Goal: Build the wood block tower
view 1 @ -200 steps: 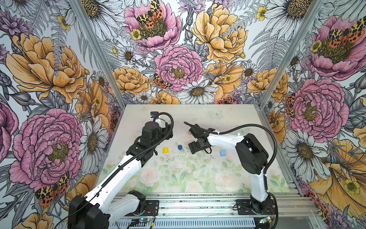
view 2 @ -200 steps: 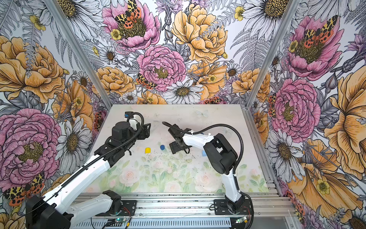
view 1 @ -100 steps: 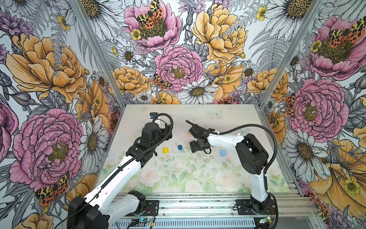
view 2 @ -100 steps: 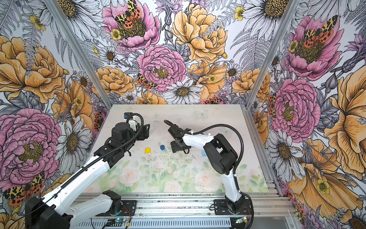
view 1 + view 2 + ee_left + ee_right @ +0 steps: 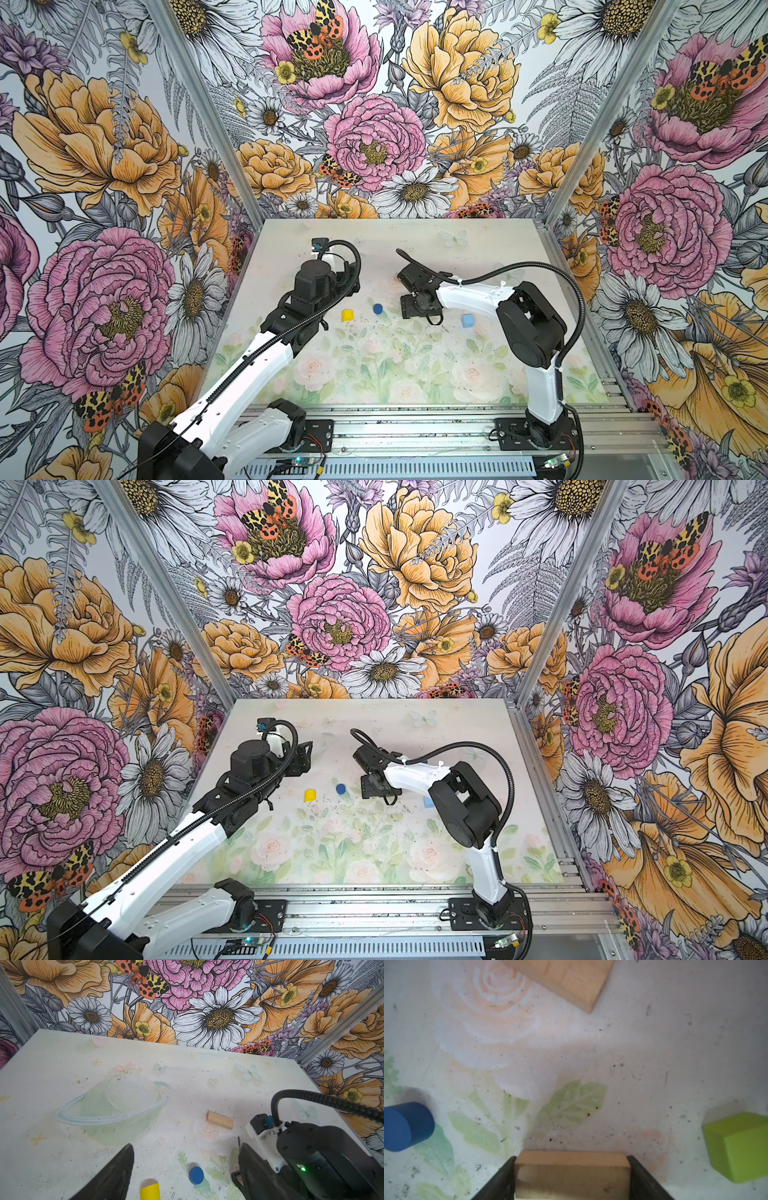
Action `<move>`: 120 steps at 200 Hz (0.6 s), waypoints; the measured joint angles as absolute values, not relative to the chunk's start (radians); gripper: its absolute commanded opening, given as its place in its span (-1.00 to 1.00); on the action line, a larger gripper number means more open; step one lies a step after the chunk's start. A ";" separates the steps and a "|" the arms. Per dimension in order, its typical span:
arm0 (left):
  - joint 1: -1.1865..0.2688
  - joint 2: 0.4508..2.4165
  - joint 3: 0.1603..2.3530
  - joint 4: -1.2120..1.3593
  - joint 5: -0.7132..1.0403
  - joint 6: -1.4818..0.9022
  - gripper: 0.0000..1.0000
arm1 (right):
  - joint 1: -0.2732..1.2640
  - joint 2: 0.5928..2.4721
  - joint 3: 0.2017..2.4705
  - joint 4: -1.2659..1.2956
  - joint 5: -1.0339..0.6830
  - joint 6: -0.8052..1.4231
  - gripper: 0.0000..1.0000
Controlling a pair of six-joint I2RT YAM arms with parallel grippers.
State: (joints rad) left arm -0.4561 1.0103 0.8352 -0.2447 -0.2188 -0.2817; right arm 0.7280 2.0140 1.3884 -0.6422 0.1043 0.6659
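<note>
My right gripper [image 5: 572,1159] is shut on a tan bar [image 5: 572,1176], with its jaws pressed against both ends, low over the table. A second tan bar [image 5: 566,978] lies flat beyond it, also seen in the left wrist view as the tan bar [image 5: 219,1120]. A blue cylinder [image 5: 377,308] and a yellow half-round [image 5: 348,314] lie between the arms. A green cube [image 5: 739,1147] sits beside the right gripper. A light blue cube [image 5: 467,320] lies by the right arm. My left gripper [image 5: 186,1147] hangs open and empty behind the cylinder. No tower stands.
The floral mat [image 5: 374,374] covers the table inside three patterned walls. The right arm's wrist [image 5: 311,1157] and its black cable [image 5: 324,1099] sit close to my left gripper. Metal rails [image 5: 415,428] run along the front edge.
The right wrist has shifted slightly toward the back, and its jaws have come in on the tan bar. The left arm has drawn back slightly.
</note>
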 measured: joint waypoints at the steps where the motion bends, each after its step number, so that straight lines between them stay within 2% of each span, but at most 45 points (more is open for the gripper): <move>1: -0.456 1.010 0.835 -0.245 -0.219 -0.282 0.61 | 0.728 2.014 1.388 -0.642 0.104 0.667 0.08; 66: -0.456 1.001 0.819 -0.247 -0.225 -0.281 0.60 | 0.743 2.005 1.375 -0.646 0.120 0.700 0.25; 97: -0.456 0.994 0.809 -0.248 -0.225 -0.281 0.61 | 0.746 2.005 1.375 -0.647 0.123 0.700 0.48; 120: -0.456 0.989 0.808 -0.248 -0.225 -0.281 0.60 | 0.746 2.005 1.375 -0.647 0.123 0.703 0.56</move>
